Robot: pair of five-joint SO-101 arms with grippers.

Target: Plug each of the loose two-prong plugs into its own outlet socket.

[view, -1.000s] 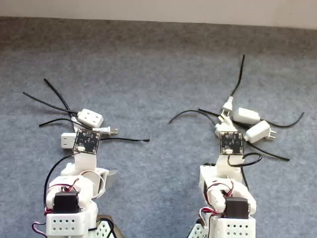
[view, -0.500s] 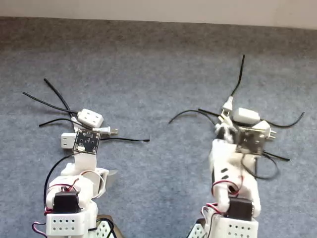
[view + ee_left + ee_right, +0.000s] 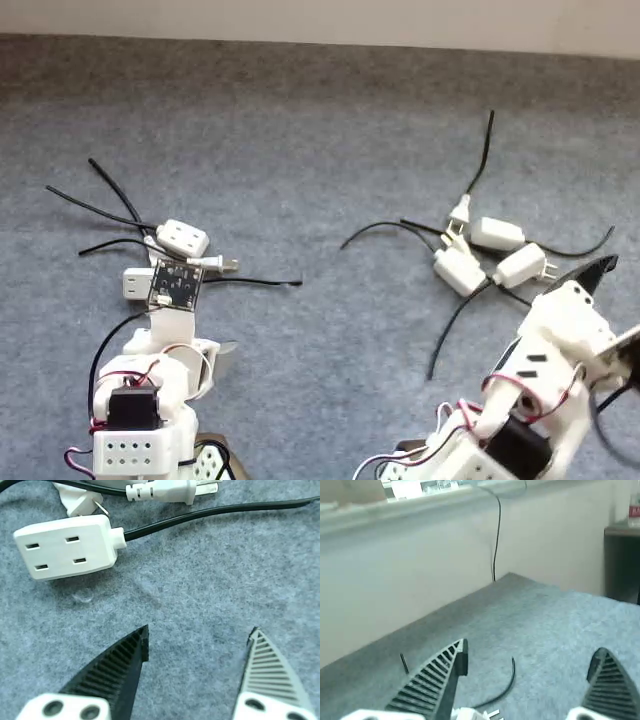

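Socket block [image 3: 65,547] on black cord [image 3: 210,512], left pincer [image 3: 200,629] released nearby, right pincer [image 3: 532,646] released

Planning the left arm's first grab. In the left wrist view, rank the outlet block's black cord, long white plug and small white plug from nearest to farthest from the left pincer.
1. black cord from the outlet block, crossing straight ahead of the left pincer.
2. long white plug, just beyond that cord.
3. small white plug, off to one side, behind that block.
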